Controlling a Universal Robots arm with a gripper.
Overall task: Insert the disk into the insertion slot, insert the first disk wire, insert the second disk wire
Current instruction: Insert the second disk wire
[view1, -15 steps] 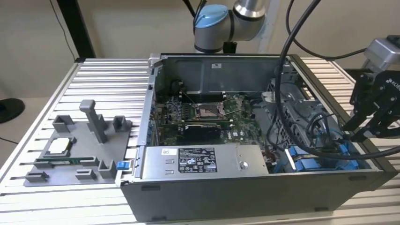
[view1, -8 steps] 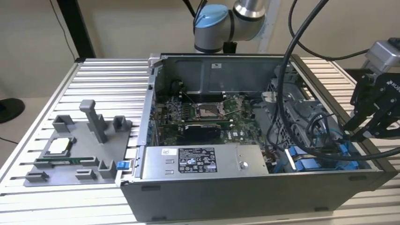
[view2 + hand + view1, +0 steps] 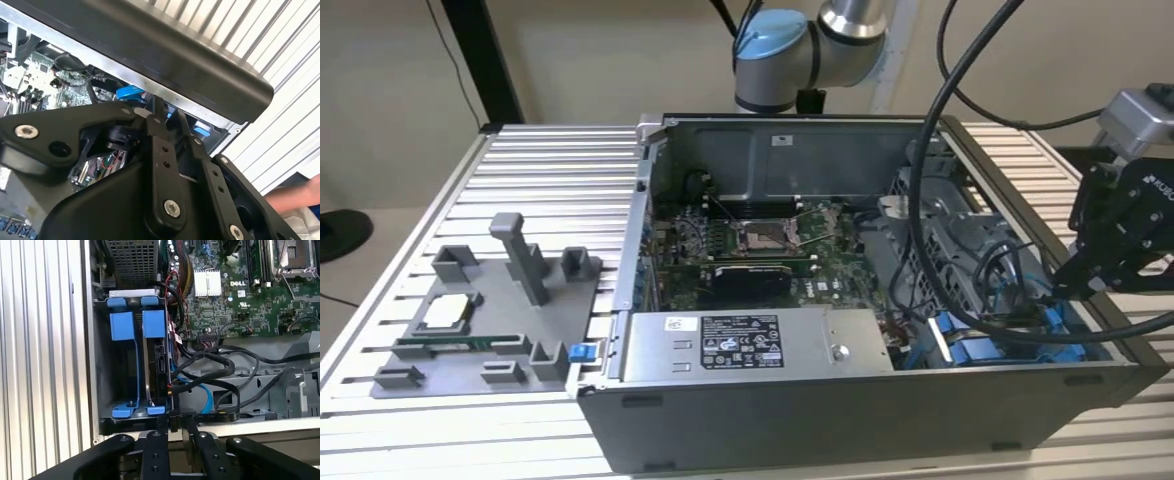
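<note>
The disk (image 3: 156,365) stands on edge in the insertion slot (image 3: 102,370), held in its bright blue frame, with its connector side facing up. An empty blue frame (image 3: 122,326) sits beside it in the same bay. A blue wire (image 3: 206,395) and black wires (image 3: 215,367) curl right next to the disk. My gripper (image 3: 176,422) hovers over the case wall at the bay's end, close to a flat black wire end (image 3: 210,415). In the exterior view the gripper (image 3: 1094,285) hangs above the bay (image 3: 994,352) at the case's right side. The second wrist view shows the gripper (image 3: 167,117) above blue bay parts (image 3: 131,93).
The open computer case (image 3: 854,420) lies on a ribbed metal table (image 3: 547,180). Inside are the motherboard (image 3: 747,240) and a silver labelled power-supply box (image 3: 747,345). A grey fixture tray (image 3: 480,320) sits at the exterior view's left. A hand (image 3: 295,197) shows beyond the case.
</note>
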